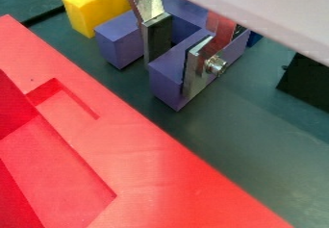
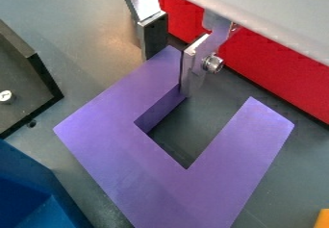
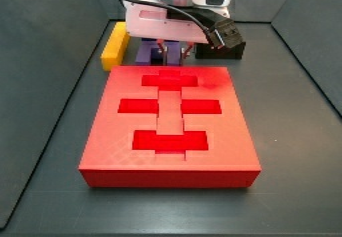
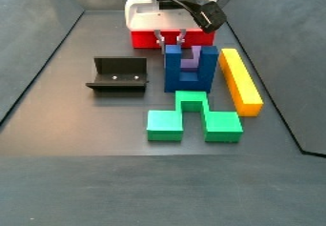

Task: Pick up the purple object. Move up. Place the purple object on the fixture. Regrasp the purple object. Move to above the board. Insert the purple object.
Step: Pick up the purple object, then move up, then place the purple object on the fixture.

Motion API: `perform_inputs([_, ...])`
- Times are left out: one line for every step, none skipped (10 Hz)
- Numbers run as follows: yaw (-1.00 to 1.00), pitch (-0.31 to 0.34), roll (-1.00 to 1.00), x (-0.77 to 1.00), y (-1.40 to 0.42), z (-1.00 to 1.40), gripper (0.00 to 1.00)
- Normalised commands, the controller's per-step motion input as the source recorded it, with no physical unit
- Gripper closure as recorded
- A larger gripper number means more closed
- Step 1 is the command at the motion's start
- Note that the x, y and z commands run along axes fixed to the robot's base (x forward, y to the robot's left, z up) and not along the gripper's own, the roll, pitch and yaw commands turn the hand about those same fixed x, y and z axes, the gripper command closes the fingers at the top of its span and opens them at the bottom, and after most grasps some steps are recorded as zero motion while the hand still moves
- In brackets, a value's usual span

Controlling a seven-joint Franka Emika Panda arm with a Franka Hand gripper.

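Small purple object (image 2: pixel 103 145) flat on the worktop directly beneath the fingers (image 2: pixel 199 63), one prong standing between them. Hard moulded plastic by the look: probably light, stiff, smooth-sided and a little slick. Best taken across the flat parallel faces of a prong, low and square, to guard against twisting. Gripper (image 2: pixel 178 54) set low over the block, wrist pointing straight down in a side view, plates parted as wide as the prong, one in the slot and one outside, clamped on the prong as far as can be judged. Red board (image 1: pixel 103 164) just beside the fingers, yellow block (image 1: pixel 90 11) near them, fixture (image 4: pixel 117 75) well apart, carrying nothing.
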Motion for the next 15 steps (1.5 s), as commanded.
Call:
perform_inputs([0.00, 0.000, 0.00, 0.00, 0.00, 0.00, 1.00])
perform_inputs([0.00, 0.000, 0.00, 0.00, 0.00, 0.00, 1.00])
perform_inputs([0.00, 0.000, 0.00, 0.00, 0.00, 0.00, 1.00])
perform_inputs([0.00, 0.000, 0.00, 0.00, 0.00, 0.00, 1.00])
perform_inputs([0.00, 0.000, 0.00, 0.00, 0.00, 0.00, 1.00])
perform_inputs([0.00, 0.000, 0.00, 0.00, 0.00, 0.00, 1.00])
perform_inputs([0.00, 0.000, 0.00, 0.00, 0.00, 0.00, 1.00])
perform_inputs([0.00, 0.000, 0.00, 0.00, 0.00, 0.00, 1.00])
perform_inputs([0.00, 0.000, 0.00, 0.00, 0.00, 0.00, 1.00])
perform_inputs([0.00, 0.000, 0.00, 0.00, 0.00, 0.00, 1.00])
perform_inputs([0.00, 0.000, 0.00, 0.00, 0.00, 0.83, 1.00])
perform_inputs([0.04, 0.017, -0.01, -0.02, -0.04, 0.80, 1.00])
perform_inputs([0.05, 0.050, -0.03, -0.06, -0.04, 0.68, 1.00])
perform_inputs([0.01, 0.034, -0.08, 0.00, 0.00, 0.21, 1.00])
perform_inputs([-0.01, -0.006, -0.11, 0.00, 0.00, 0.00, 1.00])
